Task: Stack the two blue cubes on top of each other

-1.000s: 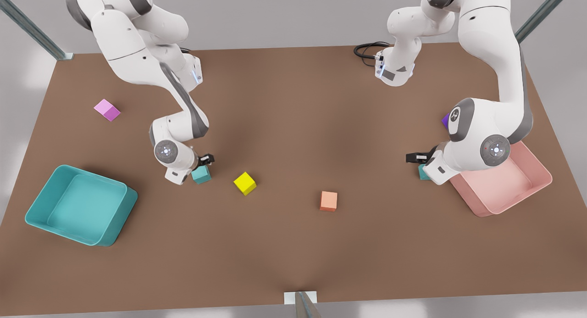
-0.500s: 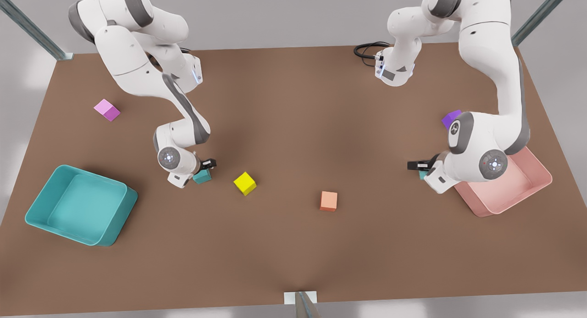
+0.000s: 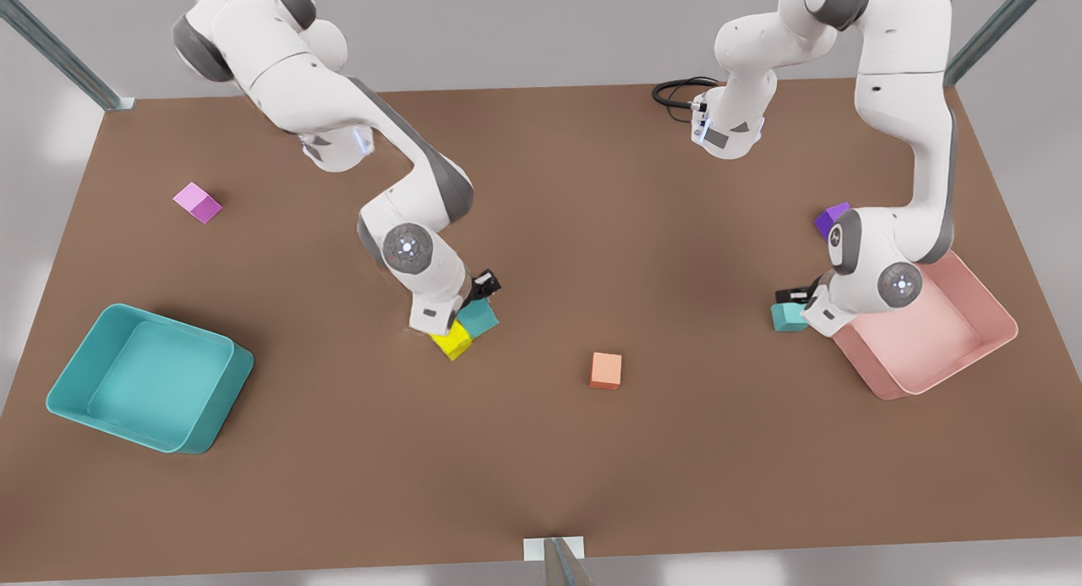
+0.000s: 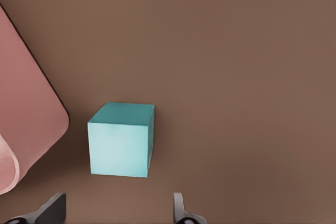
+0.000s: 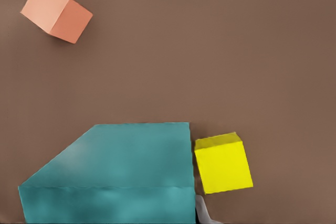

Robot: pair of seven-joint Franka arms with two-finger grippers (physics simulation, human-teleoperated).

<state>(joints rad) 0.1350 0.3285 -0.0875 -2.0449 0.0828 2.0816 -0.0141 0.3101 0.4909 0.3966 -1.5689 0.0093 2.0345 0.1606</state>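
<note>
One blue cube (image 3: 479,316) hangs just above the table with my right gripper (image 3: 482,294) shut on it; it looms large in the right wrist view (image 5: 115,177). The other blue cube (image 3: 788,317) rests on the table beside the pink tray, seen too in the left wrist view (image 4: 121,140). My left gripper (image 3: 795,297) hovers over it, open (image 4: 116,213), with the cube below the fingertips and free of them.
A yellow cube (image 3: 452,342) lies beside the held cube. An orange cube (image 3: 605,370) sits mid-table, a pink cube (image 3: 197,203) far left, a purple cube (image 3: 830,218) behind the left arm. A pink tray (image 3: 989,298) and a teal tray (image 3: 211,417) flank the table.
My right gripper has lifted its blue cube and carried it toward the front view's right, up to the yellow cube. The left arm has come down toward its cube, which stays on the table.
</note>
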